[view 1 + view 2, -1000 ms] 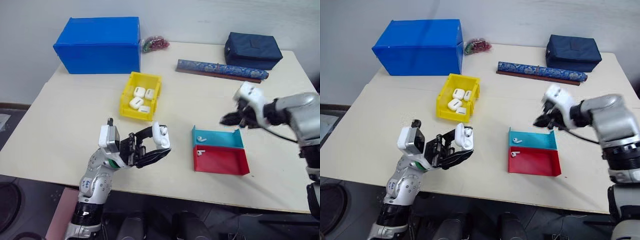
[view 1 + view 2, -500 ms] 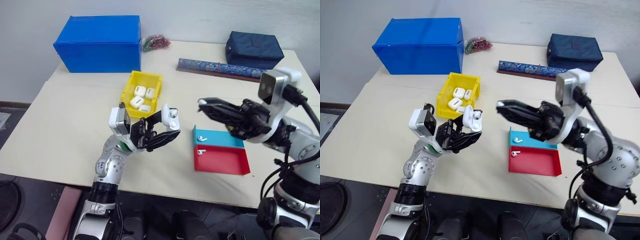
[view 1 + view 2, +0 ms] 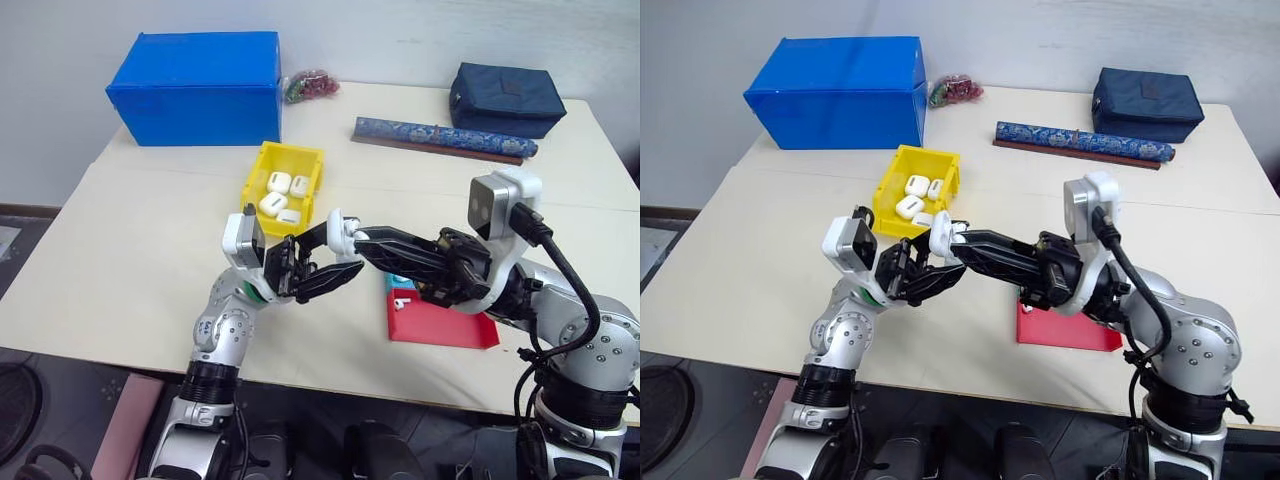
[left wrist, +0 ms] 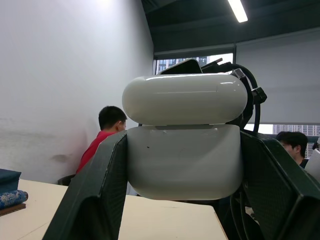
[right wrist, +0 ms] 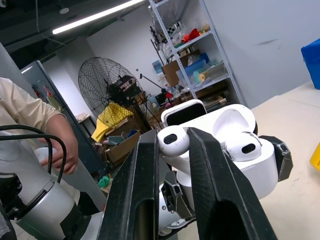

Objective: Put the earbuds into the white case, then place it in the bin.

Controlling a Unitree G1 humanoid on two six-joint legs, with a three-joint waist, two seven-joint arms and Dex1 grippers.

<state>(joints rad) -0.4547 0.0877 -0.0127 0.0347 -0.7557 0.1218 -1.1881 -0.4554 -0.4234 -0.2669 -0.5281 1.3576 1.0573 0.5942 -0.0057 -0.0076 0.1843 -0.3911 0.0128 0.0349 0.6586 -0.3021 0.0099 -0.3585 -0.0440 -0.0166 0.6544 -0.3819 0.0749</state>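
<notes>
Meeting above the table's near edge, the two arms hold their loads tip to tip. The left gripper [image 3: 322,262] is clamped on the open case [image 5: 240,150], lid up, one earbud [image 5: 248,145] already seated. The right gripper [image 5: 172,150] pinches a second earbud [image 5: 173,140] just beside the empty well, so it needs only a short push in. The bin [image 3: 256,210] lies beyond, with open table between.
</notes>
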